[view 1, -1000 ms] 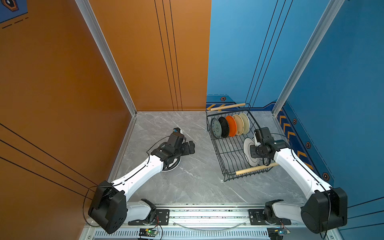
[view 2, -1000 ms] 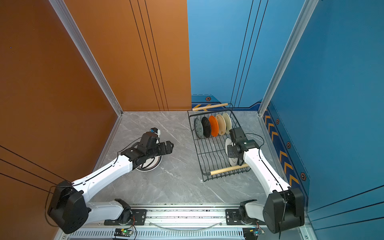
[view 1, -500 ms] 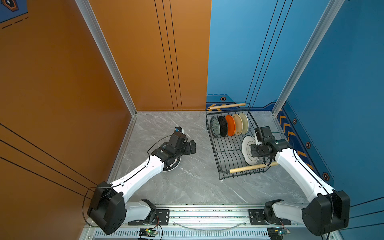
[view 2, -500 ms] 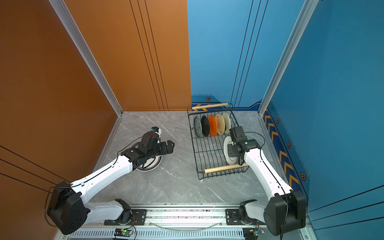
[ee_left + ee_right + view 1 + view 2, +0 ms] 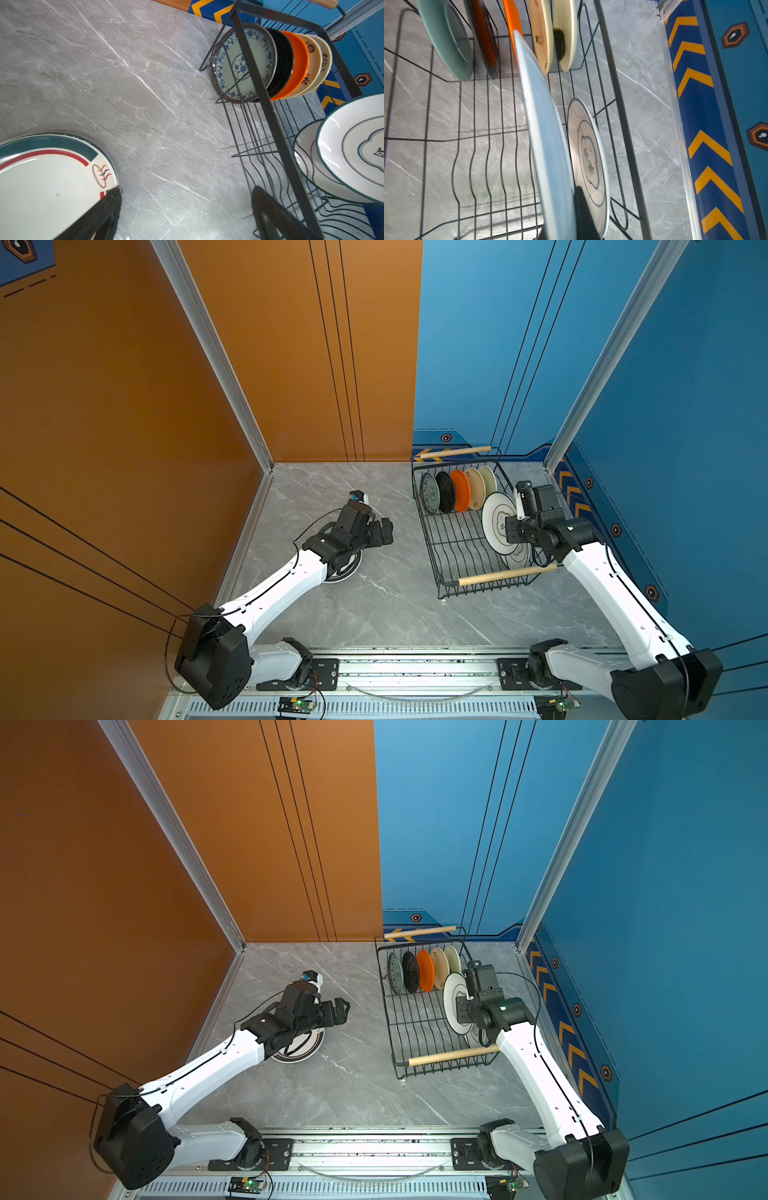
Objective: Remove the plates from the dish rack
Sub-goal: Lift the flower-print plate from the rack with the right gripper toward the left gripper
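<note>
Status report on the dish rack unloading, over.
Left end effector open, empty, by stacked plates on table. Right end effector shut on large white plate, upright over dish rack. Another white plate close behind it.

Inside the dish rack [image 5: 457, 545] the middle stretch of wire floor lies bare. Five small plates [image 5: 461, 491] stand on edge at the rack's far end. Toward its near end a large white plate [image 5: 496, 526] is clamped in the right pincer [image 5: 512, 527], with a second large plate [image 5: 518, 559] just beyond. Left of the rack the surface [image 5: 399, 614] is open as far as a plate stack [image 5: 347, 572], where the left pincer [image 5: 384, 531] hangs, jaws spread. Right of the rack only a narrow strip runs to the blue wall [image 5: 673, 489], and the right arm [image 5: 602, 585] crosses it.
</note>
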Motion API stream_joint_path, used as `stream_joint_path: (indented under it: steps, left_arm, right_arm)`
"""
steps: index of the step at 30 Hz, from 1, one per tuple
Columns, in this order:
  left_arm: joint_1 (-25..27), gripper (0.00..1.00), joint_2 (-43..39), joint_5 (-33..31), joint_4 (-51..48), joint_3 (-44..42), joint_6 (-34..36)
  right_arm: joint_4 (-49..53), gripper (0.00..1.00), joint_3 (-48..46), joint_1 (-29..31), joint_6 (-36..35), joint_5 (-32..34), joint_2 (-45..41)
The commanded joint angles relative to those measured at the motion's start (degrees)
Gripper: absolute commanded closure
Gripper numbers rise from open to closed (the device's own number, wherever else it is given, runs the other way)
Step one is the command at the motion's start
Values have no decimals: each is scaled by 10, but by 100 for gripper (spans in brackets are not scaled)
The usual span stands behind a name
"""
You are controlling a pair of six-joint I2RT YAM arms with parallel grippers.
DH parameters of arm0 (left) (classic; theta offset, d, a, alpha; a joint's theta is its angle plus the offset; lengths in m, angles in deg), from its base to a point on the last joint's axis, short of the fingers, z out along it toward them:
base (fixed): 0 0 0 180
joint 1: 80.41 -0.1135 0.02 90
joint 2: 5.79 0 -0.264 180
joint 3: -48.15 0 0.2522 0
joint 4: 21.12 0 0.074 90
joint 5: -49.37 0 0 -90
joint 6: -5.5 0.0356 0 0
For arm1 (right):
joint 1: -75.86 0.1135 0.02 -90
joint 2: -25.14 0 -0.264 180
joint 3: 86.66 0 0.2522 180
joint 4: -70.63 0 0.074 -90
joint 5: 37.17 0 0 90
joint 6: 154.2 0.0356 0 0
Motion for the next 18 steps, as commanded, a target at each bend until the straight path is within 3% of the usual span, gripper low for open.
stream_joint_path:
  steps: [1, 5, 10, 15, 18]
  left_arm:
    - [5, 2, -2, 32, 10, 13, 14]
    - [4, 2, -8, 44, 29, 6, 13]
    - [6, 2, -18, 66, 73, 2, 3]
    - [5, 2, -17, 94, 122, -4, -8]
    - [6, 2, -11, 110, 143, -5, -18]
  right_arm:
    - [-79, 97, 15, 2, 22, -39, -46]
    - [-180, 97, -23, 2, 74, -106, -96]
    - [-328, 98, -92, -2, 190, -194, -129]
    - [-484, 98, -148, -4, 358, -319, -90]
    - [-576, 99, -176, 0, 447, -356, -58]
